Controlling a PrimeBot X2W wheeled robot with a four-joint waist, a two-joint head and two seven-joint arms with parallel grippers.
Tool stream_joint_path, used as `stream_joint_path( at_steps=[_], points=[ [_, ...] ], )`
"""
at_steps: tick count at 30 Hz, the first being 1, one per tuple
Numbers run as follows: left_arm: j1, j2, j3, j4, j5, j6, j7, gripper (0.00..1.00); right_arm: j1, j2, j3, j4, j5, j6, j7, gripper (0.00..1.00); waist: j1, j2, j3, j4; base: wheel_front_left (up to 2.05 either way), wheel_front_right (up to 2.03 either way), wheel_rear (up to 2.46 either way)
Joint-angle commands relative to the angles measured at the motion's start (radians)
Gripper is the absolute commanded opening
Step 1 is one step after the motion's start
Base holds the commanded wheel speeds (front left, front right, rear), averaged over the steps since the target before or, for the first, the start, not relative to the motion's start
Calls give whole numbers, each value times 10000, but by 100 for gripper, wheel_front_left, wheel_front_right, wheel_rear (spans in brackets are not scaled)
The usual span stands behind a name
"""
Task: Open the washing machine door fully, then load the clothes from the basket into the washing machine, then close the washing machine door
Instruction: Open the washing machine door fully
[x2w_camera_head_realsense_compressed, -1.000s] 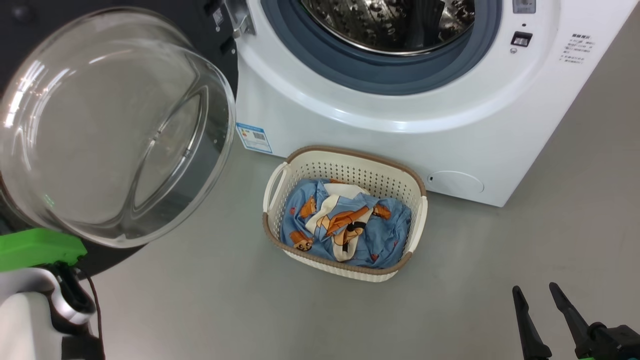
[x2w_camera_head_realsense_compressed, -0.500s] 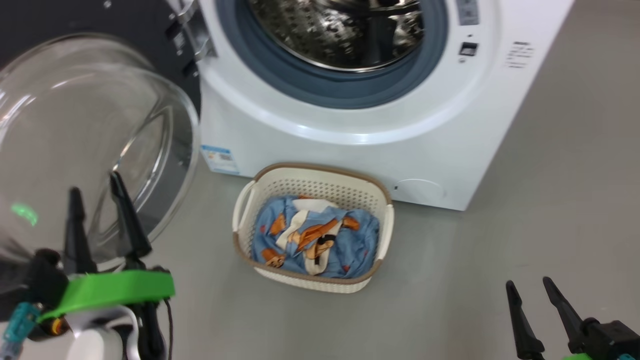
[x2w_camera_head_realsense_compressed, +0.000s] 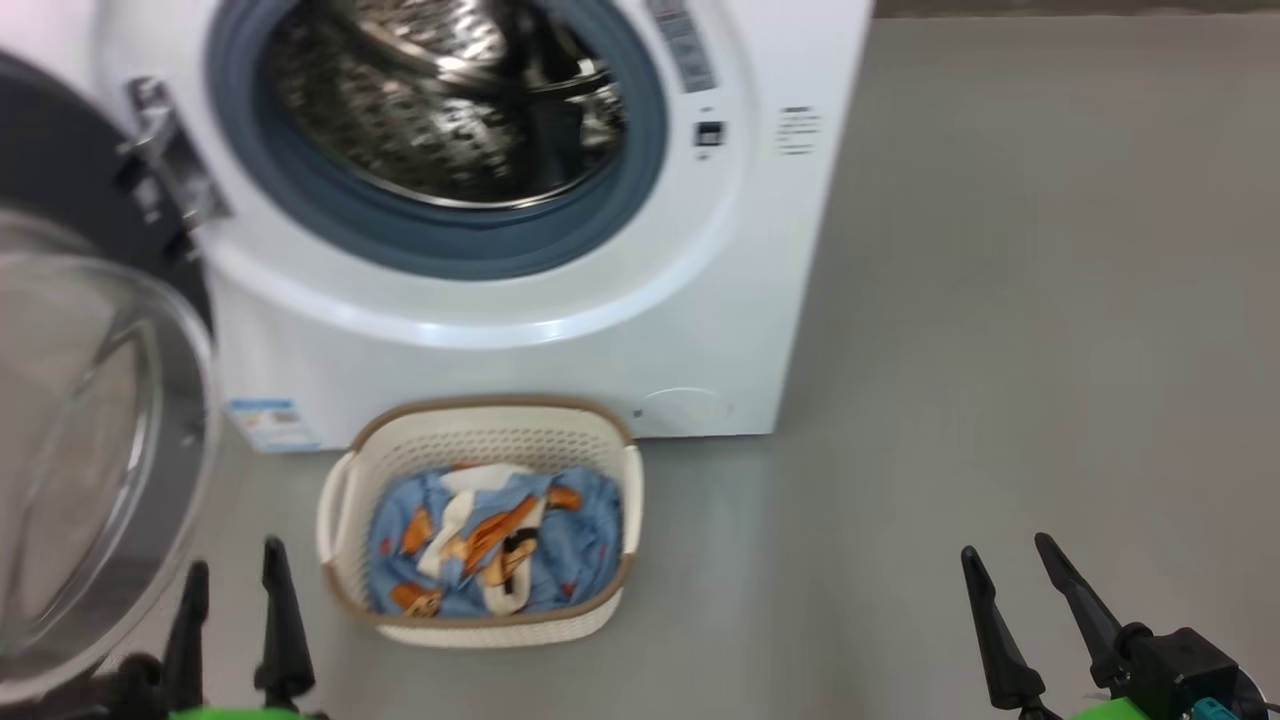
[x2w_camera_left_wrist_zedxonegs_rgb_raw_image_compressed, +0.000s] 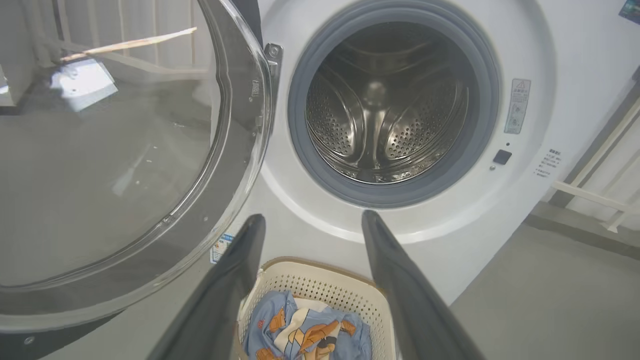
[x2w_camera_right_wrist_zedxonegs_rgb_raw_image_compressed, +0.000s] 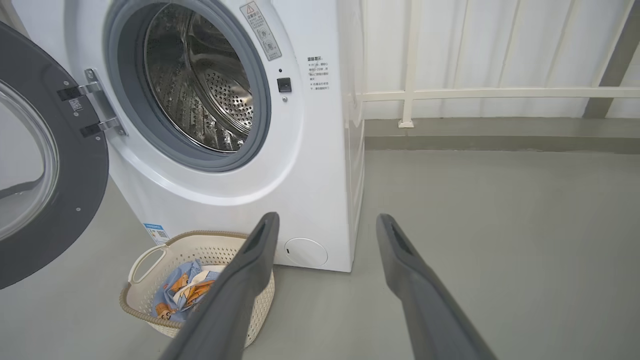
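Note:
The white washing machine stands with its steel drum exposed. Its door, black-rimmed with a clear glass bowl, is swung wide to the left. The cream basket sits on the floor before the machine and holds the blue bear-print clothes. My left gripper is open and empty, low at the left beside the basket and below the door. At the lower right, my right gripper is open and empty over bare floor.
Grey floor stretches to the right of the machine. A white railing and paneled wall stand behind it. A blue label sticker and a round hatch mark the machine's lower front.
The camera has swung, shifting machine and basket leftward in view. My left gripper came away from the door and now shows open low at the left. The right gripper stays open.

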Motion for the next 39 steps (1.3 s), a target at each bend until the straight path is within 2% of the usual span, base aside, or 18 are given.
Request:
stream_joint_path(
  at_steps=[1,5,12,16,28,39],
  points=[
    [10,145,394,-127,156,-62,-57,100,-154,-81,279,-281,-89,16,-120,100,0,0,-431,-1035,0,0,0],
    [446,138,313,69,191,-78,-57,100,-2,-85,135,-275,-119,16,-120,100,0,0,-556,-1417,0,0,0],
    [1150,135,8,148,199,-247,-57,100,523,-41,-271,-260,-195,16,-120,100,0,0,-912,-1691,0,0,0],
    [1475,135,59,1,311,-178,-57,100,741,15,-420,-256,-218,16,-120,100,0,0,-982,-1729,0,0,0],
    [1677,134,80,-319,192,6,-57,100,858,99,-534,-113,-266,16,-120,100,0,0,-979,-1191,0,0,0],
    [1596,134,127,-308,362,-55,-57,100,801,78,-493,-83,-274,16,-120,100,0,0,-1000,-882,0,0,0]
  ],
)
